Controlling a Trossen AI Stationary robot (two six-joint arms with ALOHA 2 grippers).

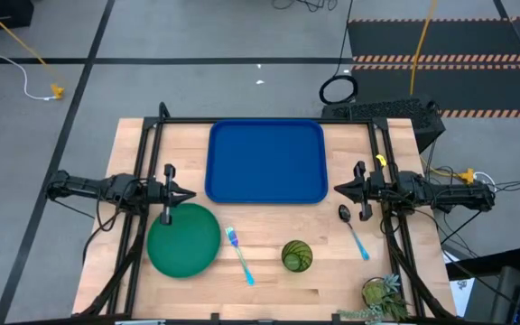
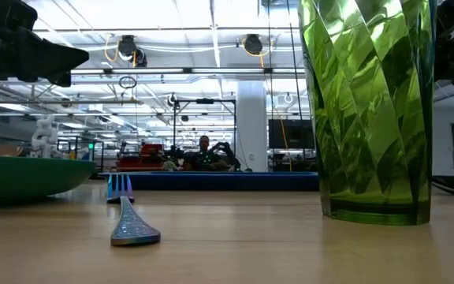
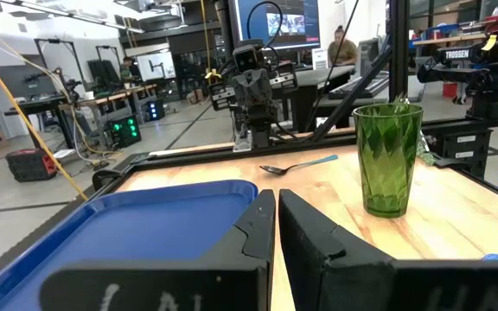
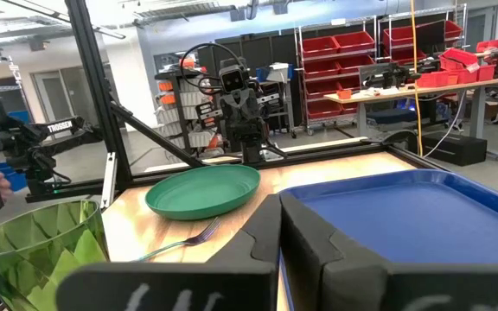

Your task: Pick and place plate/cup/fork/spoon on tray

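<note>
The blue tray (image 1: 266,161) lies at the table's far middle. The green plate (image 1: 183,239) lies near the left edge, with the fork (image 1: 239,254) to its right and the green cup (image 1: 297,255) standing upright further right. The spoon (image 1: 353,230) lies near the right side. My left gripper (image 1: 189,194) hovers shut just left of the tray, above the plate's far rim. My right gripper (image 1: 339,190) hovers shut just right of the tray, above the spoon's bowl. Both are empty.
A small potted plant (image 1: 382,296) stands at the near right corner. A black frame (image 1: 260,120) runs around the table's far and side edges. Bare wood lies between the tray and the tableware.
</note>
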